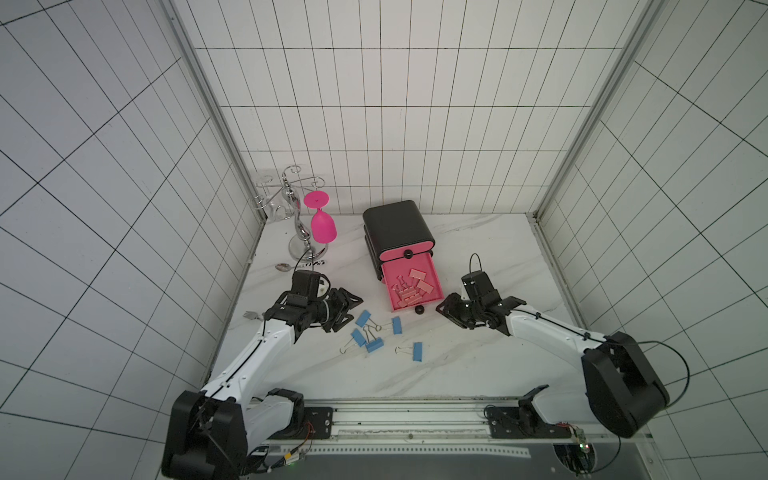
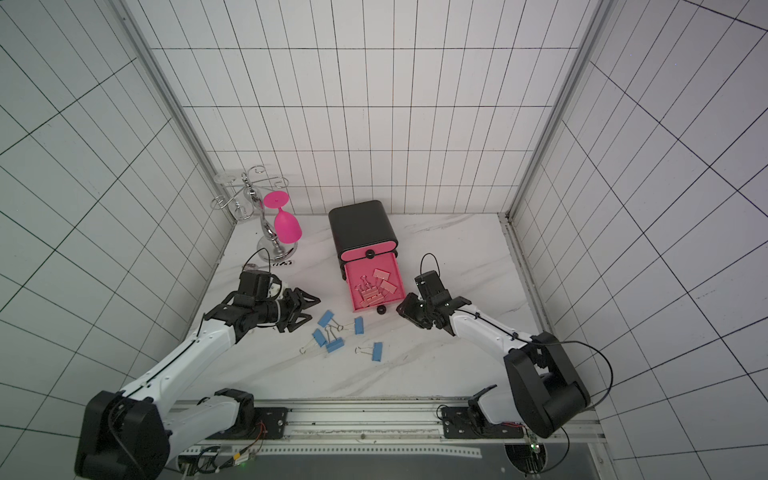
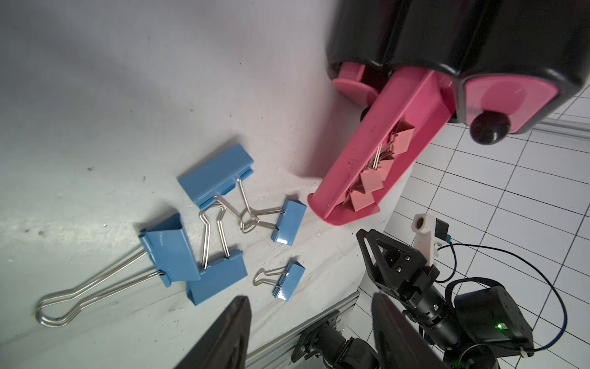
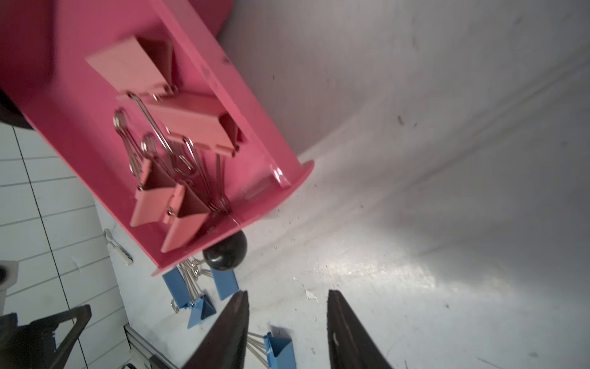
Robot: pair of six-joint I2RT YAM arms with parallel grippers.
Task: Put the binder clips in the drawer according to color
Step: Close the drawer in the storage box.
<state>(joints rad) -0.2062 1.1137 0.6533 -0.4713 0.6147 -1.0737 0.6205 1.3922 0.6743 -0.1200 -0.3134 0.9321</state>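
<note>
Left claw (image 3: 309,297) & right claw (image 4: 287,292) both gaped, empty. Blue binder clips (image 1: 374,345) lay mid-counter (image 1: 478,357), prob. light, stiff, slick; grip across body.

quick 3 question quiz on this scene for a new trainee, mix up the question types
1. How many blue binder clips lie on the table?
2. True or false: the left gripper holds a clip.
3. What color are the clips in the open drawer? A blue, B salmon-pink, C teal.
Key: 1 five; 2 false; 3 B.
</note>
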